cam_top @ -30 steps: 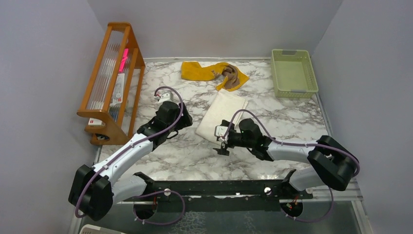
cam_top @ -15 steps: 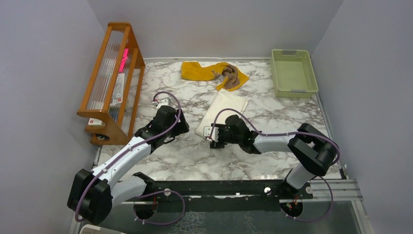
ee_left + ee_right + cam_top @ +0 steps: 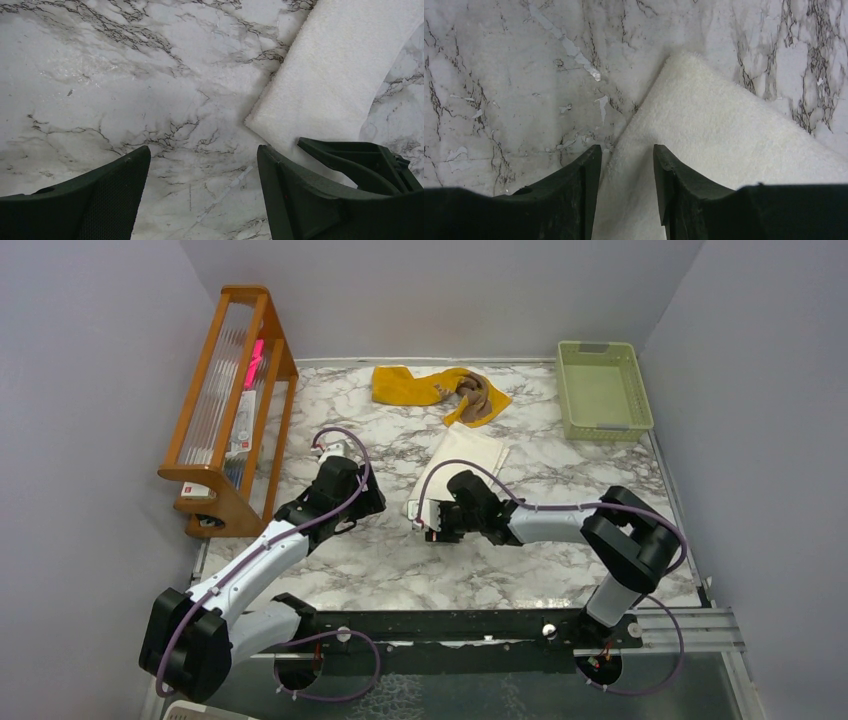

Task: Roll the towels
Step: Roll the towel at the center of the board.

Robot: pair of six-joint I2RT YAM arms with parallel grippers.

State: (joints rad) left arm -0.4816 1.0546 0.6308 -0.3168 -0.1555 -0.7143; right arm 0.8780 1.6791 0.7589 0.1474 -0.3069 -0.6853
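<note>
cream towel [image 3: 470, 450] 1 | yellow towel [image 3: 410, 385] 1 | brown towel [image 3: 478, 393] apparently 1

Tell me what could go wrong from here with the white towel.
The right gripper straddles only the corner edge of the white towel; its jaws may pinch too little cloth and slip off.
The left gripper, jaws open over the bare marble table, sits close beside the right one; they could bump.

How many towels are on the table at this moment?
3. The white towel lies flat in the middle of the table. The yellow towel lies crumpled at the far edge, and the brown towel is bunched on its right part. None seems hidden.
</note>
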